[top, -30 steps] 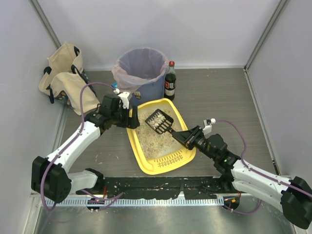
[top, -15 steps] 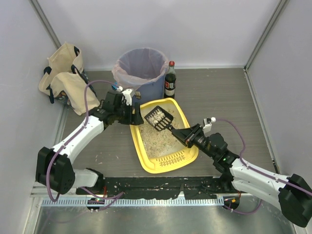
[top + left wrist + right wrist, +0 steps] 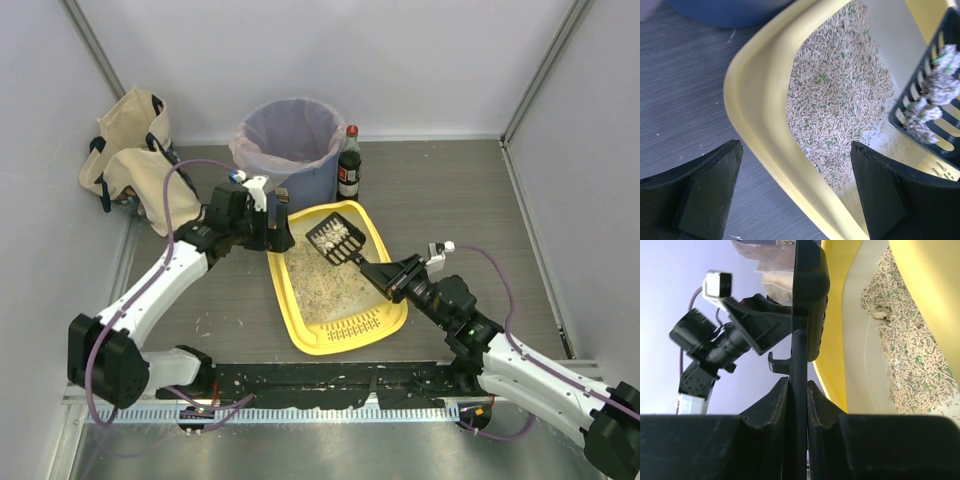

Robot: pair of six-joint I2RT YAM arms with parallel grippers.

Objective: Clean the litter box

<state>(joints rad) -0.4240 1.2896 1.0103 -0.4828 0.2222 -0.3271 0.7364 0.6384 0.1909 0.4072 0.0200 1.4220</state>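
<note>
The right gripper [image 3: 798, 390] has its 2 black fingers pinched on the thin handle of a black plastic scoop [image 3: 812, 290], seen edge-on. To its right lies the shallow yellow plastic litter box [image 3: 836, 355], holding beige granules [image 3: 910, 360] flecked with green. The left arm [image 3: 725, 340] shows at left.

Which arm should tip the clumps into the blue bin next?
Right. The right gripper is shut on the scoop, loaded with clumps above the litter box, near the bin. The left gripper is open, over the box's rim.
</note>
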